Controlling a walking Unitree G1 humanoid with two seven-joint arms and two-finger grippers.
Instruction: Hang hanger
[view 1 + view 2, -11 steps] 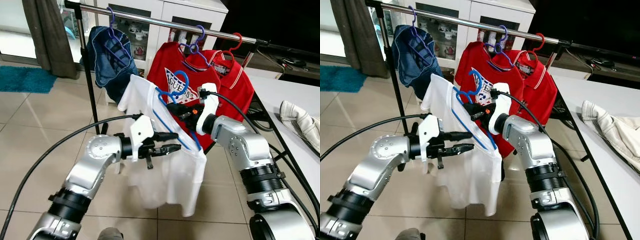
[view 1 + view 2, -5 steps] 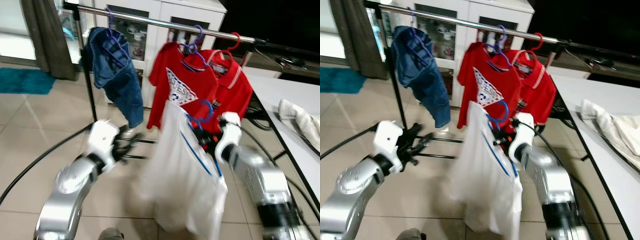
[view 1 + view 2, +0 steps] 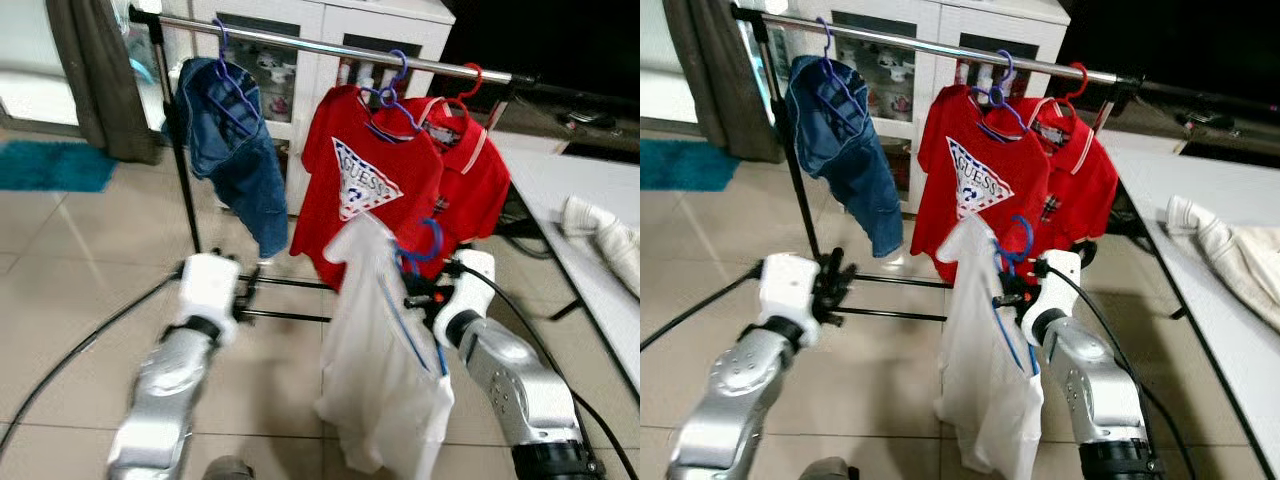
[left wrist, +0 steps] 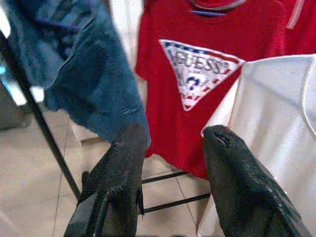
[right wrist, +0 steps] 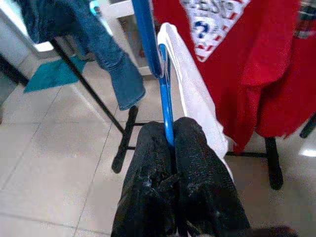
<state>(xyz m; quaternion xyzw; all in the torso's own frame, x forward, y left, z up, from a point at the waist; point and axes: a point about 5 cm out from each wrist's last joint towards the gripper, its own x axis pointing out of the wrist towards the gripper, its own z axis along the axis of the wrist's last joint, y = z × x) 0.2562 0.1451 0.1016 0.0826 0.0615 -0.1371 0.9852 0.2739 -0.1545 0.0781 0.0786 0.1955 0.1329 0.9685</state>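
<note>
Left gripper (image 4: pixel 170 163) stands open with a wide gap between its fingers (image 4: pixel 123 168), touching nothing, held low in front of the rack's foot bars. Past it, the wrist view looks at the jeans (image 3: pixel 228 140) and the red shirt (image 3: pixel 372 185) with its printed triangle, both hung from the rail (image 3: pixel 300 42). A red polo (image 3: pixel 470 165) hangs just beside the shirt on a red hanger. Below and in front of the rail, the right gripper (image 5: pixel 170 143) is clamped tight on the blue hanger (image 5: pixel 165 98), which carries the white shirt (image 3: pixel 385 360). Its hook (image 3: pixel 425 240) is below the rail, apart from it. Only the head views show the cloth (image 3: pixel 1230 250) on the white table (image 3: pixel 1180 180) at right.
</note>
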